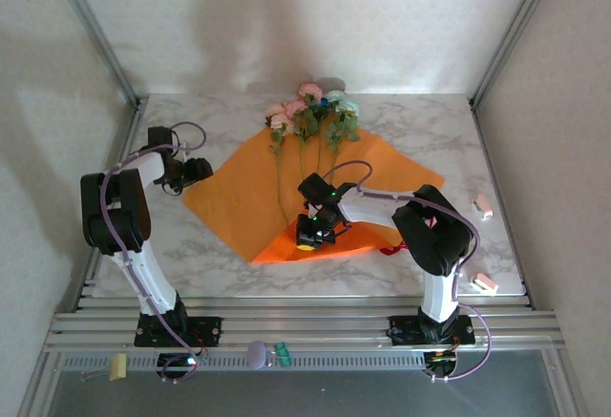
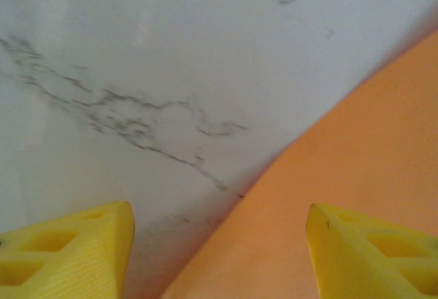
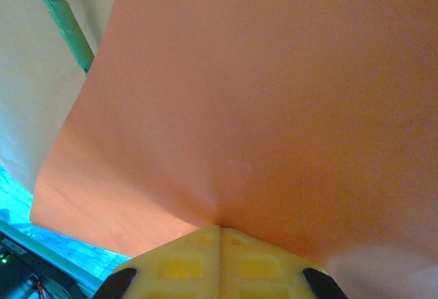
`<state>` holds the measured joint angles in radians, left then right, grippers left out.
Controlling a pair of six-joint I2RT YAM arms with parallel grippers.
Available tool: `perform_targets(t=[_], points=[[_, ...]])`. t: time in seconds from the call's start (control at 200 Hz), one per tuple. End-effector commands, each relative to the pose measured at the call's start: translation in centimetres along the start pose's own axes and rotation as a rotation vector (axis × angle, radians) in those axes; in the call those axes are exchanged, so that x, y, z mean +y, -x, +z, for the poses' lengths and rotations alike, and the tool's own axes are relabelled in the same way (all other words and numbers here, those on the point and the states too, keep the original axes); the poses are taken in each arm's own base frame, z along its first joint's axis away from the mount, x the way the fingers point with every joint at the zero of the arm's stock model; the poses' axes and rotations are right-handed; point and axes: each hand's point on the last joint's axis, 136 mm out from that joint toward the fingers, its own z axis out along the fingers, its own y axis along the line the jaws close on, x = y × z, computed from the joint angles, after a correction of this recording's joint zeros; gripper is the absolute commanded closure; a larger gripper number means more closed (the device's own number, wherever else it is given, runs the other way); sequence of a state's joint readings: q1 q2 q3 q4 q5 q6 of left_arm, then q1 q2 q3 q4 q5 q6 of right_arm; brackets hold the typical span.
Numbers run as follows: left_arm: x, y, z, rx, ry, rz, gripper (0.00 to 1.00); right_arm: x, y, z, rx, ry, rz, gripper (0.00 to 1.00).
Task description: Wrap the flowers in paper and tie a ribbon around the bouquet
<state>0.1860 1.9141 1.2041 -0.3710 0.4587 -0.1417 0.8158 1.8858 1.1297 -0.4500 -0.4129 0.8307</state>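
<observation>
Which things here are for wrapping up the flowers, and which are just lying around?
For the job: flowers, paper, ribbon.
Lying about: pink bit at the right edge, another pink bit nearer the front, purple ball, green bit and yellow bit on the front rail.

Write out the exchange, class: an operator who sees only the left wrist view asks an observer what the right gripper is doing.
Observer: The right gripper is shut on the paper, holding its near edge up.
Operator: Where are the flowers?
Observer: The flowers lie across the paper, heads at its far corner.
Operator: And the ribbon?
Observer: A red bit, likely the ribbon, shows by the paper's near right edge, beside the right arm.
</observation>
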Motion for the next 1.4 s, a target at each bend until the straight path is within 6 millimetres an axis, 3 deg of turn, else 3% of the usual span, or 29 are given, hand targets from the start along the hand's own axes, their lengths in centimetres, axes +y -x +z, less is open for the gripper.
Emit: perform_targets(t=[0.0, 0.31, 0.425, 0.621, 0.736, 0.866, 0.996, 1.126, 1.396], points=[[-1.4, -1.9, -0.3, 0.073, -0.095, 0.009, 0.34, -1.0, 0.3, 0.6, 0.011, -0.04, 0.042, 1.0], [-2.2, -2.0, -3.1, 0.04, -0.092, -0.076, 0.43, -0.8, 0.6, 0.7, 0.014, -0.038, 0.043, 1.0], [-2.8, -1.6, -4.0, 0.022, -0.103, -0.086, 0.56, -1.0, 0.6, 0.7, 0.014, -0.042, 0.046, 1.0], [-3.2, -2.9, -3.3, 0.092, -0.117, -0.088, 0.83, -1.3, 0.7, 0.7, 0.014, -0.046, 0.054, 1.0], [-3.7, -2.3, -4.0, 0.065, -0.126, -0.101, 0.99, -1.3, 0.8, 0.6, 0.011, -0.047, 0.056, 1.0], [-5.0, -1.2, -5.5, 0.02, -0.157, -0.116, 1.0, -1.5, 0.8, 0.7, 0.012, -0.052, 0.057, 1.0], [-7.1, -0.6, -6.8, -0.008, -0.206, -0.135, 1.0, -1.7, 0.8, 0.7, 0.013, -0.055, 0.059, 1.0], [-10.4, 0.1, -8.0, -0.034, -0.317, -0.203, 1.0, -1.8, 0.9, 0.7, 0.01, -0.059, 0.057, 1.0], [-17.4, 3.6, -12.2, -0.143, -0.6, -0.379, 1.0, -2.4, 0.6, 1.0, 0.01, -0.064, 0.045, 1.0]])
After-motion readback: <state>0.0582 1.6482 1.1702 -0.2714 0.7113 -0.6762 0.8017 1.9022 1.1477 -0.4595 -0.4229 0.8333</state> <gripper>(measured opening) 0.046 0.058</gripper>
